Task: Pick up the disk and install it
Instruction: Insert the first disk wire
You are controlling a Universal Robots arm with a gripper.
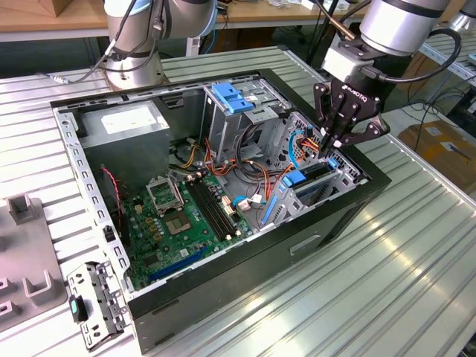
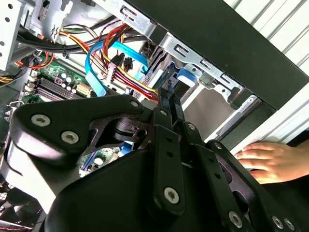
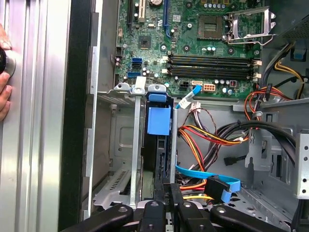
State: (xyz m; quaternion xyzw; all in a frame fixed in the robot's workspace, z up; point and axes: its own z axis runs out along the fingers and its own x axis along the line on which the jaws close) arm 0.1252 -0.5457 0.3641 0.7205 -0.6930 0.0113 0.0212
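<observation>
The disk [image 3: 161, 157] stands on edge as a dark slab in the drive bay [image 3: 120, 145] of the open computer case [image 1: 342, 216], between metal rails. A blue tab [image 3: 159, 121] caps its far end. My gripper [image 3: 167, 192] hangs straight over this bay, at the exterior view's right [image 1: 330, 145]. Its black fingers are nearly shut, with the tips at the disk's near edge. Whether they pinch that edge or only touch it is hidden. In the second wrist view the nearly shut fingers [image 2: 166, 104] point into the bay.
Orange, red and blue cables [image 3: 212, 181] crowd the space beside the bay. The green motherboard [image 1: 178, 216], the grey power-supply box [image 1: 123, 123] and a blue latch piece [image 1: 233, 97] fill the case. A person's hand [image 2: 268, 159] rests on the table outside the case wall.
</observation>
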